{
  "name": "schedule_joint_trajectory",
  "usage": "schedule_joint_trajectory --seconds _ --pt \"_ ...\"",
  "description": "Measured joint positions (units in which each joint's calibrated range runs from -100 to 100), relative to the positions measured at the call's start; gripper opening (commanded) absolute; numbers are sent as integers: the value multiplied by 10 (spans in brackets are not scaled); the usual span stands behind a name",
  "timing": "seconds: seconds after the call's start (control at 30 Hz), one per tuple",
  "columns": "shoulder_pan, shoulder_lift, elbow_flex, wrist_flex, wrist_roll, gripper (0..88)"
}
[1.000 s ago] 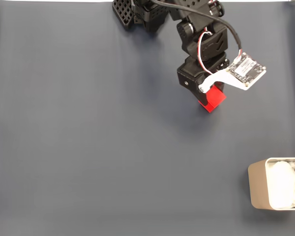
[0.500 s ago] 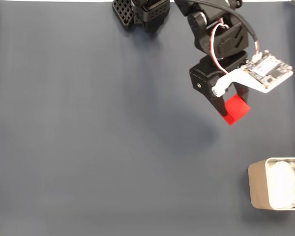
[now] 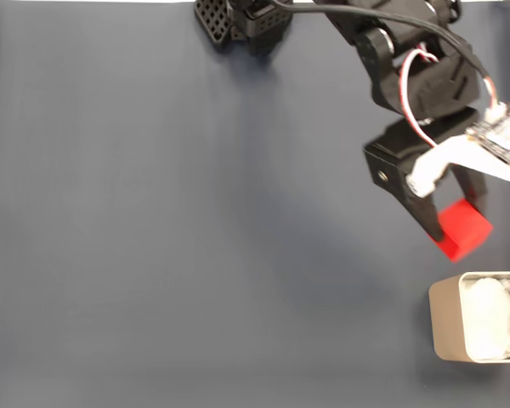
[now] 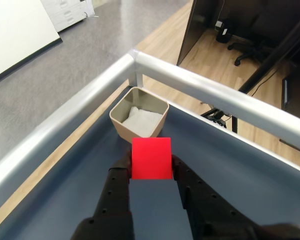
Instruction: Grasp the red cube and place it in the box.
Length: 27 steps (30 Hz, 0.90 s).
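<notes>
Gripper (image 3: 449,228) is clamped on the red cube (image 3: 462,229), jaws closed down to the cube's width, one black finger on each side; wrist view shows the same, gripper (image 4: 151,162) with the red cube (image 4: 151,158) pinched right at the fingertips and its top face fully exposed. Cube is off the dark table mat (image 3: 170,255), carried in the air, sitting just above-left of the box (image 3: 444,316) in the fixed view, near but not over it. Box is at the lower right corner of that view, partly cut by the frame edge, white lumpy filler (image 3: 488,319) inside. In the wrist view the box (image 4: 119,119) is straight ahead of the cube, tucked into the corner by the metal table rail (image 4: 200,85). Risks as I see them: grip looks like a tip-only pinch, so a jerk in the swing could let the cube rotate or slip out short of the box. Releasing too early drops it on the mat beside the near wall. Coming in low, fingers or cube could clip the thin rim and shove the box toward the rail. Filler is lumpy, so the cube might bounce or roll off it if let go from height.
</notes>
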Motion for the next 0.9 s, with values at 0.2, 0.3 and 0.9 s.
schedule_joint_trajectory --seconds 0.2,0.3,0.9 --pt "1 80 -100 0 0 0" --pt "0 114 -141 0 0 0" --pt "-10 267 -320 0 -1 0"
